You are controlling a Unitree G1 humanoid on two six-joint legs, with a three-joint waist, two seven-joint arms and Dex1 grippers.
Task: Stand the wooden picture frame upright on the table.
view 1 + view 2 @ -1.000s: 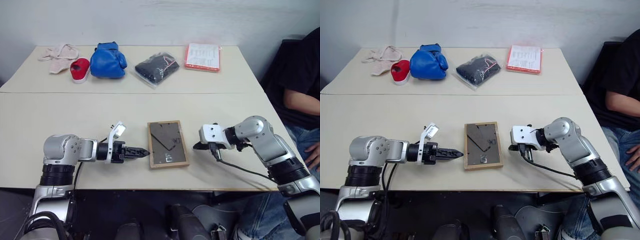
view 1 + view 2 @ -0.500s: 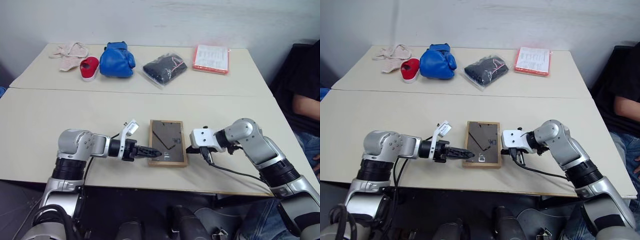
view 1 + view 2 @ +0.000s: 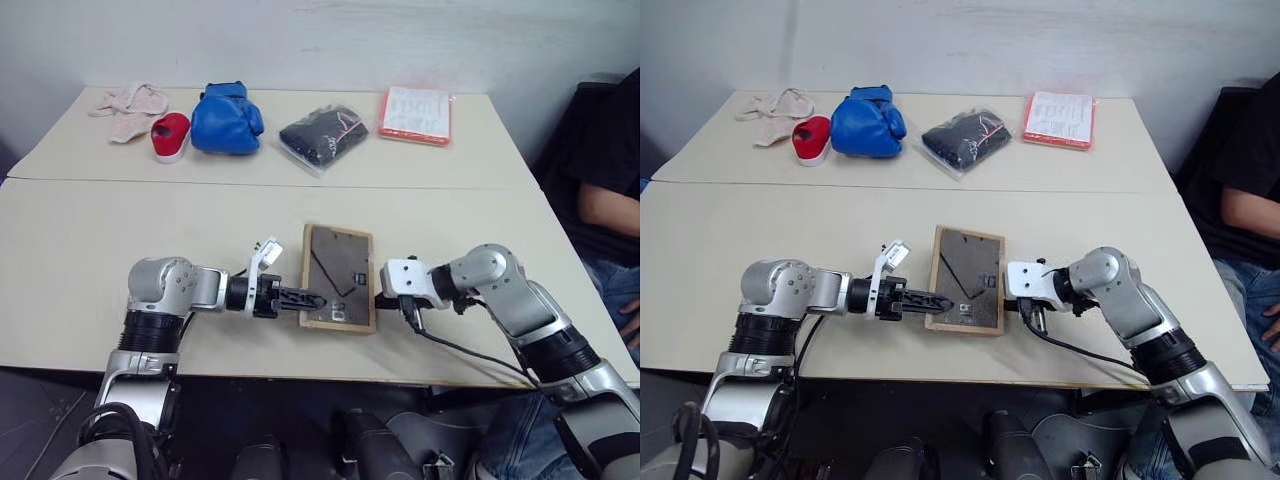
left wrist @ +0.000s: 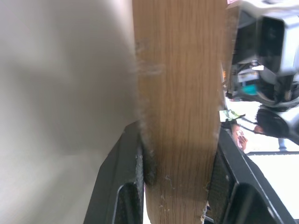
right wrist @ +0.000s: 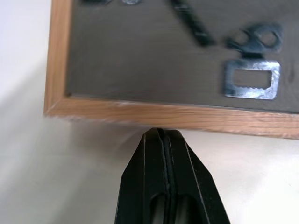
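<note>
The wooden picture frame [image 3: 338,275] is tilted back-up, its left edge raised, near the front of the cream table [image 3: 200,225], with its dark grey panel and stand leg showing. My left gripper [image 3: 308,297] reaches in from the left and is shut on the frame's left edge. In the left wrist view the two black fingers [image 4: 133,158] clamp the light-wood rim [image 4: 180,93] between them. My right gripper [image 3: 381,298] is at the frame's right edge, shut and holding nothing. In the right wrist view its closed tip [image 5: 162,133] is right at the wooden rim [image 5: 163,114].
Along the table's far side lie a pink cloth [image 3: 128,100], a red shoe [image 3: 170,136], a blue boxing glove [image 3: 226,118], a black bagged item [image 3: 320,135] and an orange-edged packet [image 3: 413,113]. A seated person [image 3: 605,200] is at the right.
My left gripper has moved right onto the frame's left edge and shut on it. The frame has turned slightly. The right gripper has come in to the frame's right edge.
</note>
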